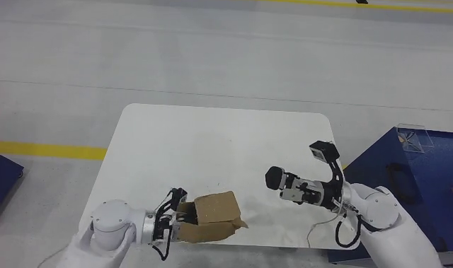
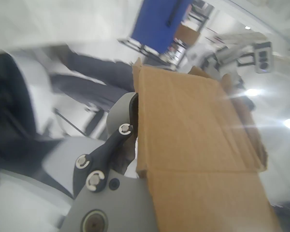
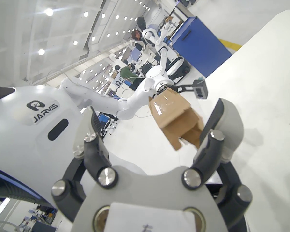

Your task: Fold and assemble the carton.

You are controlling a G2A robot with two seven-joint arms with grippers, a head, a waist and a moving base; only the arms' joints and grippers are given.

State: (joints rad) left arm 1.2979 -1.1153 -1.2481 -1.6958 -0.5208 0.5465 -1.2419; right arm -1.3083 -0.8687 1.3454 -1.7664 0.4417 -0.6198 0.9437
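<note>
At the near left edge of the white rounded-corner bench (image 1: 212, 137), the left gripper (image 1: 173, 216) has its fingers (image 2: 123, 114) clamped on 1 end of the brown corrugated cardboard carton (image 1: 214, 213). In the left wrist view 1 grey finger presses flat against the edge of a side panel, and the other is hidden behind the board. The carton is half-formed, with a top panel closed over and the flaps at the far end hanging loose and ragged. I judge it light and fairly stiff across its panels, but ready to hinge at every crease and to crush if pinched hard. The best hold is therefore on a panel near a fold, not on a free flap. Whether it rests on the bench or hangs just above it I cannot tell. To the right, well apart from the carton, the right gripper (image 3: 155, 108) faces it with both fingers spread wide, holding and touching nothing.
</note>
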